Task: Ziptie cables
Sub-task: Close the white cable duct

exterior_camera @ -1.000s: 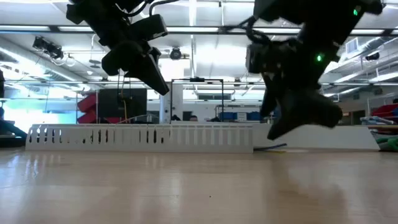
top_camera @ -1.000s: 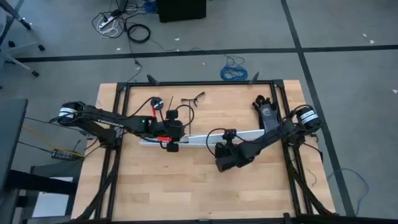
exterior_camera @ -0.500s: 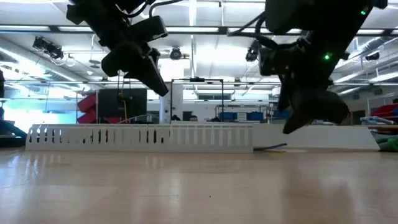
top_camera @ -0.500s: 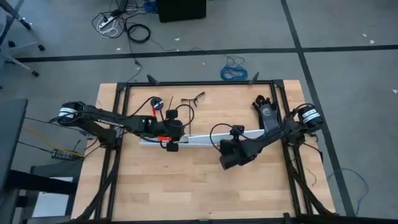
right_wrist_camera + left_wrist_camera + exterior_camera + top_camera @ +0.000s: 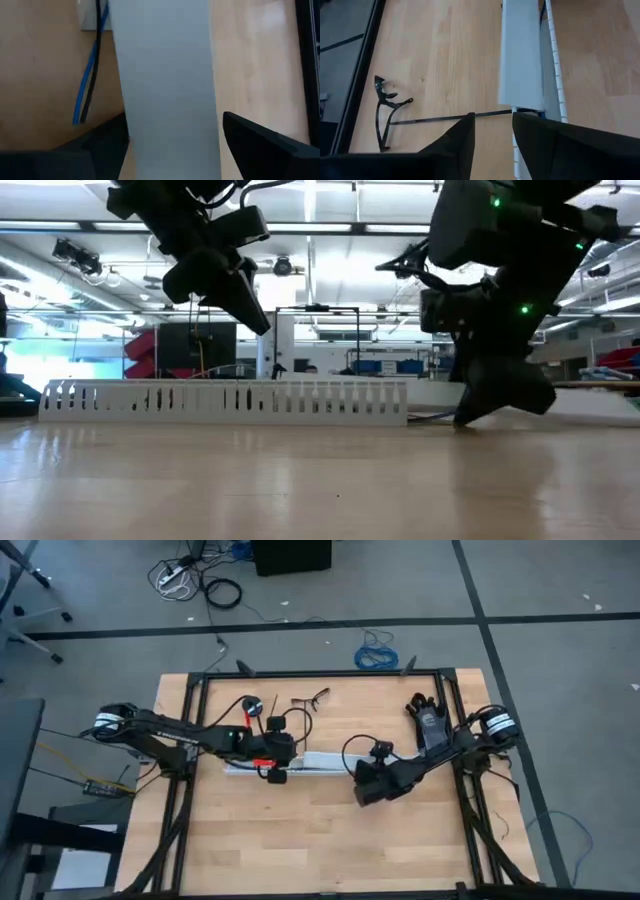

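In the right wrist view the white cover strip (image 5: 165, 85) fills the space between the right gripper (image 5: 172, 142) fingers and runs off both edges, blurred. The cables (image 5: 90, 75) beside it (blue and dark strands only) are cut off too. From above, the right arm hides the strip's far end.

The white slotted strip (image 5: 320, 763) bars the table's middle; bare wood (image 5: 300, 835) lies open nearer the camera
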You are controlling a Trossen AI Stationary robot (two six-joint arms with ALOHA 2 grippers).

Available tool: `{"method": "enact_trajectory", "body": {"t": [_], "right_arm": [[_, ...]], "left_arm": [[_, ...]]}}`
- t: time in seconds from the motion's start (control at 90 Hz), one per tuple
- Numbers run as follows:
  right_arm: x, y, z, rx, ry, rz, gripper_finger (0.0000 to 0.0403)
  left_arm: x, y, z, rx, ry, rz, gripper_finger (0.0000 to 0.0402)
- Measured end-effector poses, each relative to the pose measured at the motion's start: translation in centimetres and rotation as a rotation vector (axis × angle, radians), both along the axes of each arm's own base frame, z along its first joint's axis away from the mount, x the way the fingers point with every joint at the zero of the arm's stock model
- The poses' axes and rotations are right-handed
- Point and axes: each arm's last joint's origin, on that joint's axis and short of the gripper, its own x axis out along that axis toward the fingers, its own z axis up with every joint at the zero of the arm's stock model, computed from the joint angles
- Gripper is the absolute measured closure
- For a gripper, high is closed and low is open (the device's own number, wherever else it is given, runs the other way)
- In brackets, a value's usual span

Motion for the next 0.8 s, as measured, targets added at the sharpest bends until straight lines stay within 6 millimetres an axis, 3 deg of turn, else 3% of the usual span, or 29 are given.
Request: {"method": "enact_trajectory", "body": {"t": [0.6,0.8], "right_arm": [[0.6,-0.92,-0.3,-0.009,-0.033,0.002,0.0098],[0.66,-1.01,-0.33,-0.001,-0.033,0.004,0.0143]], "left_arm": [[0.01,0.0,0.01,-0.002,-0.003,0.002,0.0275],[0.0,0.0,0.0,-0.002,-0.002,0.003,0.0275]]}}
